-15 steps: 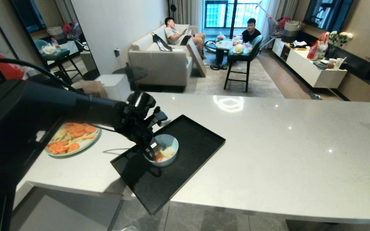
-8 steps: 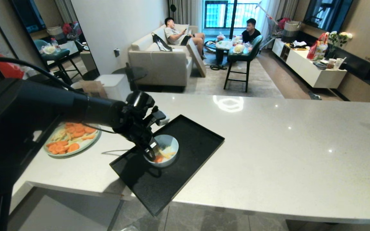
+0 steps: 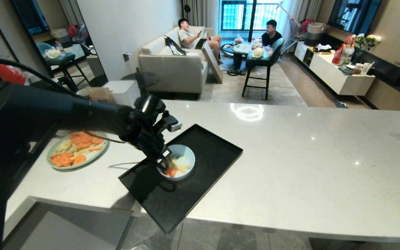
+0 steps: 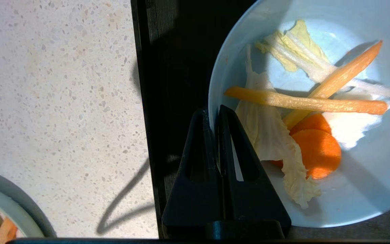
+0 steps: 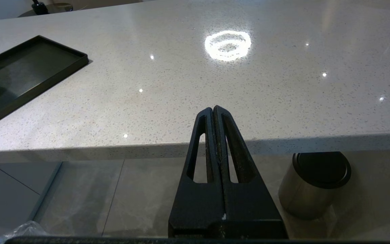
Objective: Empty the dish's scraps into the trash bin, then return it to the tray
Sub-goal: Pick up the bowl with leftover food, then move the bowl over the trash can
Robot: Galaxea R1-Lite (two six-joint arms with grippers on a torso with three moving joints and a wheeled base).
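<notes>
The pale blue dish (image 3: 188,157) is over the near-left part of the black tray (image 3: 217,147); I cannot tell whether it still touches it. My left gripper (image 3: 163,161) is shut on the dish's left rim, one finger inside and one outside. In the left wrist view the gripper (image 4: 213,112) pinches the dish (image 4: 367,189) wall, with the tray (image 4: 168,67) beside it. The scraps (image 4: 317,149), carrot slices, yellow strips and pale leaf, lie in the dish, and also show in the head view as the scraps (image 3: 174,168). My right gripper (image 5: 213,108) is parked shut above counter height. The trash bin is in view on the floor.
A green plate (image 3: 78,150) of carrot slices sits on the counter left of the tray. The dark steel trash bin with a black top (image 5: 313,183) stands on the floor near my right gripper. Crinkled clear plastic (image 5: 22,230) shows on the floor. Two people sit in the room beyond.
My left gripper has risen slightly with the dish and its wrist has turned a little. The dish sits a touch higher and further right. The right arm has not moved.
</notes>
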